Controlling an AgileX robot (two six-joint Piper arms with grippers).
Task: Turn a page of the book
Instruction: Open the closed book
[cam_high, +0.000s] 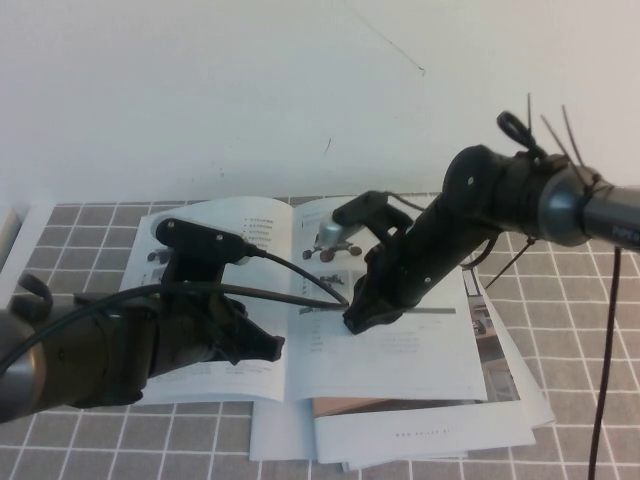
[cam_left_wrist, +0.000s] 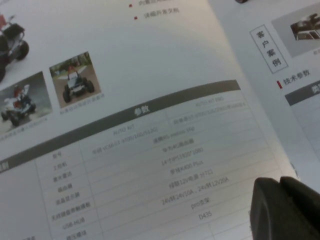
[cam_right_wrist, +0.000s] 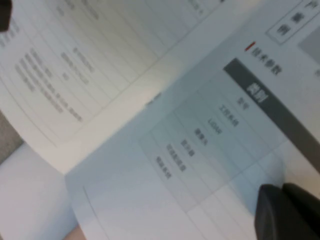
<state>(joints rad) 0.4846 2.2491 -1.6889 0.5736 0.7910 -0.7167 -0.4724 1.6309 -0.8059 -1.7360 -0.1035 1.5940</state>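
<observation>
The book (cam_high: 300, 300) lies open flat on the table (cam_high: 580, 330), both leaves down; no page is lifted yet, so the turn looks undone. Right gripper (cam_high: 362, 318), tips pressed together, is just above the right page (cam_high: 420, 340) near the spine. Left gripper (cam_high: 262, 348) rests over the left page; it is shut.

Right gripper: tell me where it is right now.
In the high view the right gripper is shut, hovering just above the open book, over its right-hand page just right of the spine, across from the left gripper.

One open book (cam_high: 300, 300), two grippers above it, left (cam_high: 262, 347) and right (cam_high: 362, 318)
</observation>
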